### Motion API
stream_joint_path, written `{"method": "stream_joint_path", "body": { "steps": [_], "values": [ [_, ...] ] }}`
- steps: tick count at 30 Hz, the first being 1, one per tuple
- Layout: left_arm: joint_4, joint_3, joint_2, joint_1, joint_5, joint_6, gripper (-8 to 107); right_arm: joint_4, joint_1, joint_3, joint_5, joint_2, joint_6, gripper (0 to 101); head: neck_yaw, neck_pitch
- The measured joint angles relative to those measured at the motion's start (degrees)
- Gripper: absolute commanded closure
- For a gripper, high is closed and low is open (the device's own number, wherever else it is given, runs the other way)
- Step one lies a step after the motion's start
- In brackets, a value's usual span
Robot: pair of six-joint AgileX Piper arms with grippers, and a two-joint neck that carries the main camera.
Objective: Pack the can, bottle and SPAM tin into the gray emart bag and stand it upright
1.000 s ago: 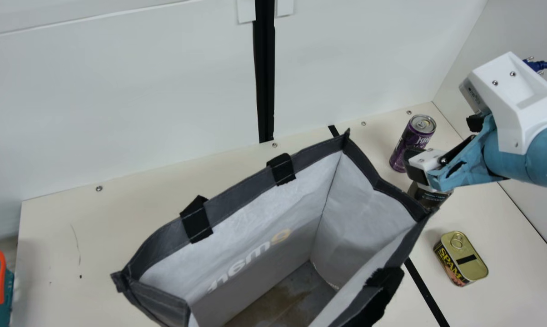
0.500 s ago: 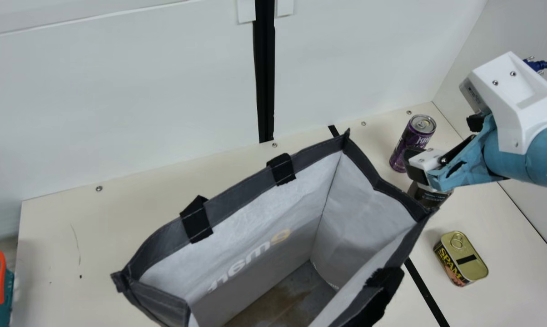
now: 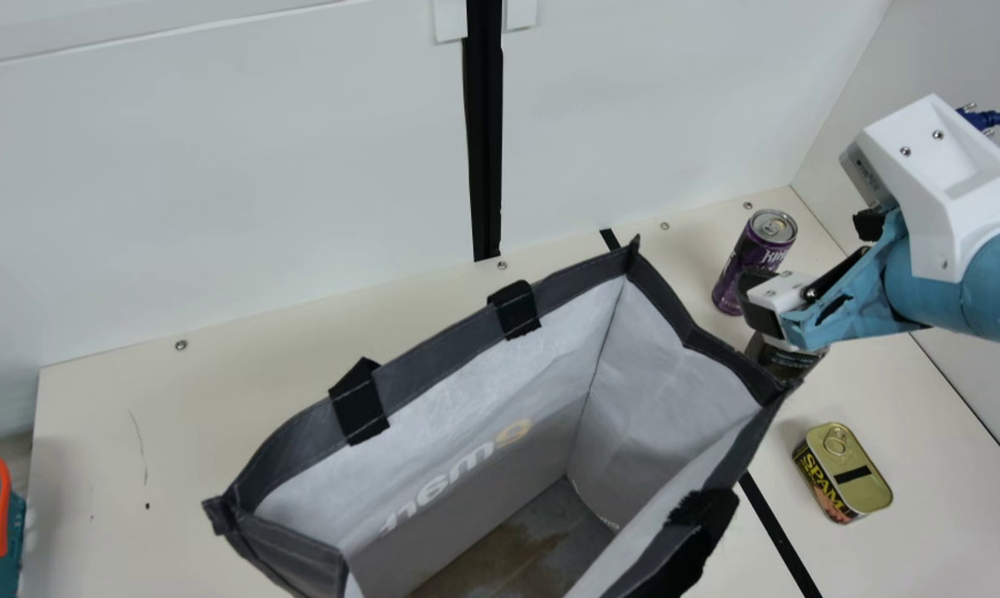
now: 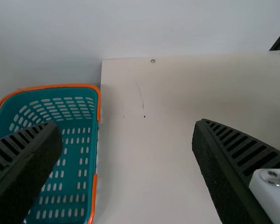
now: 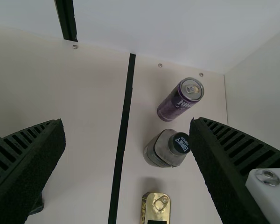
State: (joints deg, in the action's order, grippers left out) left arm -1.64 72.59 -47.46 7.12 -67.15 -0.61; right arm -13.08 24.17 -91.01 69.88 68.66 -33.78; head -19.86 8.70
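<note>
Still in place: bag (image 3: 433, 357), can (image 3: 754, 259), bottle (image 3: 784, 359), SPAM tin (image 3: 847, 475) and wide right tool (image 3: 753, 299), with left tool (image 4: 127, 125) also wide.

Gray emart bag (image 3: 446, 345): open-topped, pale gray inside, dark gray trim, black handle straps; is standing upright, its mouth gaping.
Can (image 3: 747, 270): purple, silver lid with pull tab; is standing upright, apart from the bag, off its right side toward the back.
Bottle (image 5: 164, 150): clear, squat, dark cap with pale print; is standing upright to the right of the bag.
SPAM tin (image 3: 850, 477): gold lid, black strip, yellow lettering on a dark side; is resting ring-side up, right of the bag.
</note>
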Motion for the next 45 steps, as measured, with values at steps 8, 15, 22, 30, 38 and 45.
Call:
{"method": "stream_joint_path", "body": {
  "steps": [8, 15, 22, 30, 38, 45],
  "values": [
    [-4.04, 4.15, -3.35, 4.65, 0.62, -2.68, 9, 0.0, 0.0, 0.0, 0.0, 0.0, 0.0, 6, -0.09, 0.0],
    [-7.69, 8.81, -7.02, 9.23, 0.88, -5.37, 9, 0.0, 0.0, 0.0, 0.0, 0.0, 0.0, 6, 0.0, 0.0],
    [-10.38, 13.65, -10.42, 13.68, 0.89, -6.93, 9, 0.0, 0.0, 0.0, 0.0, 0.0, 0.0, 6, -0.09, 0.0],
    [-10.4, 18.47, -13.56, 17.42, 0.28, -7.37, 9, 0.0, 0.0, 0.0, 0.0, 0.0, 0.0, 6, -0.09, -0.09],
    [-6.94, 22.86, -16.09, 18.59, -0.26, -5.25, 9, 0.0, 0.0, 0.0, 0.0, 0.0, 0.0, 6, 0.0, 0.0],
    [-2.23, 26.5, -18.11, 18.37, -1.18, -2.04, 9, 0.0, 0.0, 0.0, 0.0, 0.0, 0.0, 6, -0.09, 0.0]
  ]
}}
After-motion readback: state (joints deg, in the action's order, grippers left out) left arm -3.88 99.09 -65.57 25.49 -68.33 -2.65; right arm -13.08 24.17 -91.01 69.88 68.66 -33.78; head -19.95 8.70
